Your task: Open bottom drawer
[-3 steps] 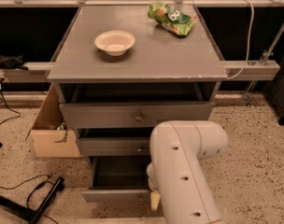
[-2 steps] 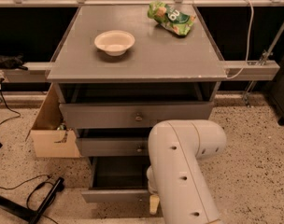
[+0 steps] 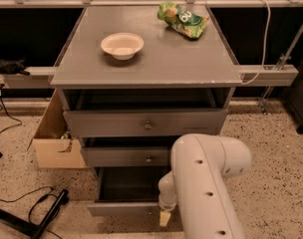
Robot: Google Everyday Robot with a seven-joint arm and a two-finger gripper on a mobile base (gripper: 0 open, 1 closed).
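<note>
The grey cabinet [image 3: 146,63] has three drawers, each pulled out a little. The bottom drawer [image 3: 119,209] sticks out the farthest, and its dark interior [image 3: 129,183] shows. Its knob is just left of my gripper. My white arm [image 3: 206,183] reaches down in front of the cabinet's lower right. My gripper [image 3: 164,217] sits at the right part of the bottom drawer's front edge, where only a tan tip shows below the wrist. The middle drawer [image 3: 126,157] and top drawer [image 3: 144,123] show their round metal knobs.
A white bowl [image 3: 122,45] and a green snack bag [image 3: 183,19] lie on the cabinet top. An open cardboard box [image 3: 54,143] stands against the cabinet's left side. Black cables and a stand [image 3: 32,215] lie on the speckled floor at lower left.
My arm's elbow has shifted slightly to the right. The bottom drawer's front stays at about the same place.
</note>
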